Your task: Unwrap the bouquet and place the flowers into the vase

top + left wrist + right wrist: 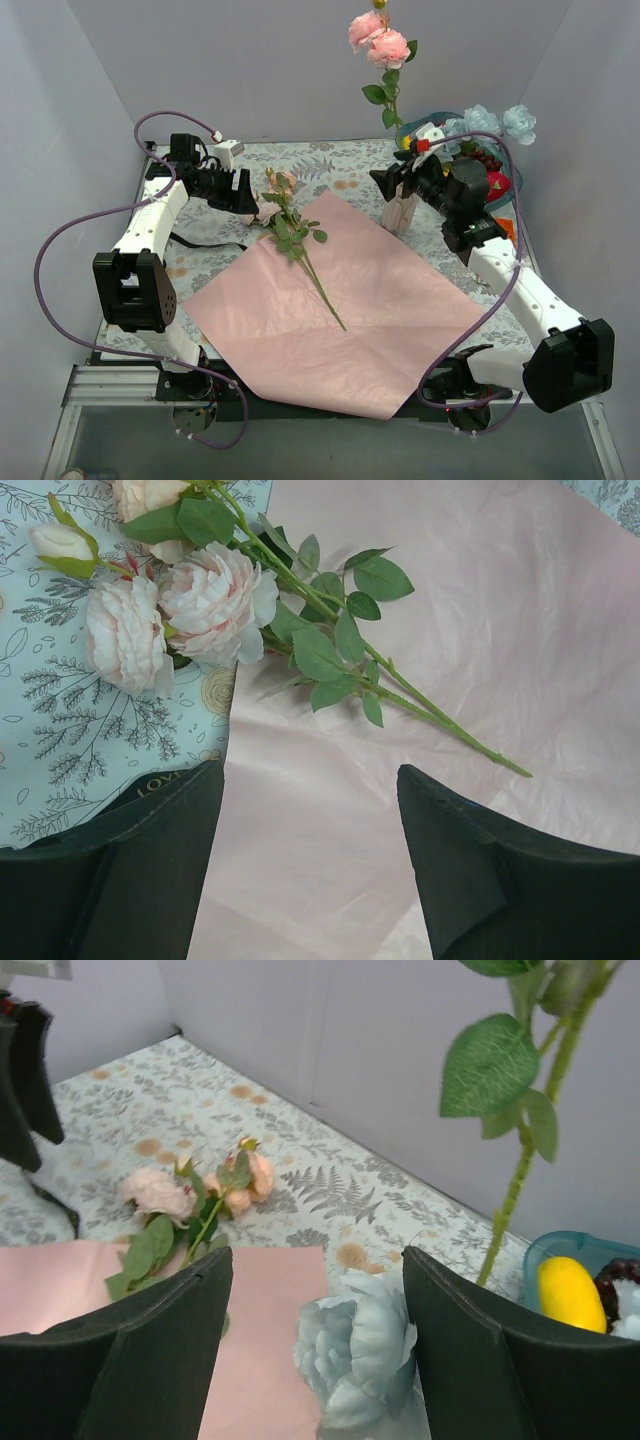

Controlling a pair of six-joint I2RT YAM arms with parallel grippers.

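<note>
Nearest us, the lilac-pink wrapping paper (330, 320) lies spread flat, its near corner drooping over the table edge between the two arm bases. The unwrapping looks finished, I'd say, and the sheet is now just a bed for what's left. On it lies one peach rose stem (300, 250), blooms off the sheet's far-left edge on the cloth, stalk slanting in toward the middle: that's the one not yet in the vase. The left gripper (310, 780) hovers right over it, jaws wide with nothing between them, holding still for now. A black ribbon (205, 241) lies cast aside on the cloth beside that arm. Over on the right, the white vase (400, 216) stands at the paper's far-right edge, with a tall pink rose stem (380, 40) rising upright out of it. The right gripper (315, 1260) sits close by the vase, fingers spread wide with a pale blue blossom (358, 1350) in the gap. Nothing looks pinched, though I can't tell whether one pad brushes it. The teal fruit bowl (560, 1245) sits just behind. Underneath is a pale leaf-printed tablecloth (340, 160), and plain grey walls (250, 70) box in three sides.
</note>
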